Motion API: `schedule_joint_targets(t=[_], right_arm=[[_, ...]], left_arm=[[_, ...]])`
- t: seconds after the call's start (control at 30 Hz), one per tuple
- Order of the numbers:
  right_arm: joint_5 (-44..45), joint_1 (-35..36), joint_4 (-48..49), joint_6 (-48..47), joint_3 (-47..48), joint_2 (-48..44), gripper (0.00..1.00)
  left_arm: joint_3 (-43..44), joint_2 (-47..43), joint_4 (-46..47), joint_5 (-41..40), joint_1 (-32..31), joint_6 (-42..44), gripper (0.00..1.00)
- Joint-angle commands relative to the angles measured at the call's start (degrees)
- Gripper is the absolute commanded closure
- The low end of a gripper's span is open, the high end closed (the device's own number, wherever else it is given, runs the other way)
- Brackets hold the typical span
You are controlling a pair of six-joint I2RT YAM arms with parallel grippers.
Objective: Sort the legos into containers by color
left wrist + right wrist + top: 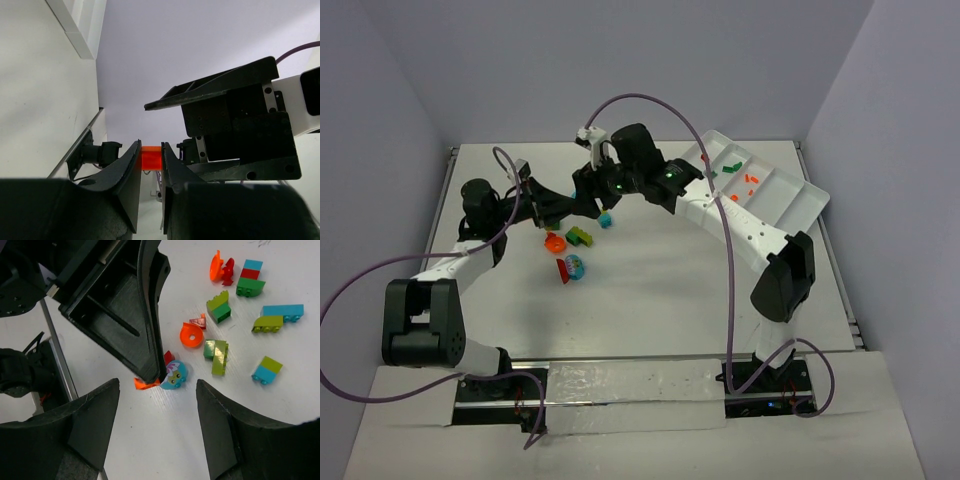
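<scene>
One white table (660, 300) carries everything, and two black-and-white arms lean in from its near edge until their wrists meet over the middle. The left arm (470, 260) reaches in from the left, while the right arm (760, 245) bends across from the right.

At the far right corner lies the white tray (812, 196), set at an angle, its long compartments side by side. A few green bricks (730, 163) lie in one compartment and some orange bricks (750, 182) in the next. Tiny red bits show nearby, though which compartment holds them is unclear.

The left gripper (150, 145) is clamped on a small orange brick (151, 158), pinched between its two fingertips. In the right wrist view this brick sits at the tip of those fingers, high over the table. It only appears right beside a round cyan piece (176, 374) with a printed face.

The right gripper (157, 385) hangs just above with its fingers spread wide, holding nothing.

Loose bricks are scattered on the table beyond: an orange disc (190, 335), a green and yellow-green pair (216, 352), a cyan and yellow-green block (266, 371), and a cyan, red and green stack (250, 277).
</scene>
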Motion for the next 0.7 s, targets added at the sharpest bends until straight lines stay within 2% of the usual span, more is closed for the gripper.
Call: schedule_joint_targets(t=[0.0,0.37,0.53,0.67], right_arm=[[0.67,0.66,0.12,0.07,3.59,1.11,0.31],[-0.34,0.88,0.3,-0.64,3.02,1.76,0.5],[-1.36,1.01,0.22,-0.9,1.82,1.2,0.52],[-1.49,1.01,0.74,-0.9,0.87,0.8,0.65]], left_arm=[[-0.26,-1.38,3.07,-0.93,-0.6,-1.37,1.0],[-0.4,-1.07,5.0,-0.98,-0.95,-3.26,1.0],[-0.35,-0.75,6.41,-1.02,-0.95,-4.27,1.0],[-0.44,-0.76,6.23,-1.07,-0.95,-4.15,1.0]])
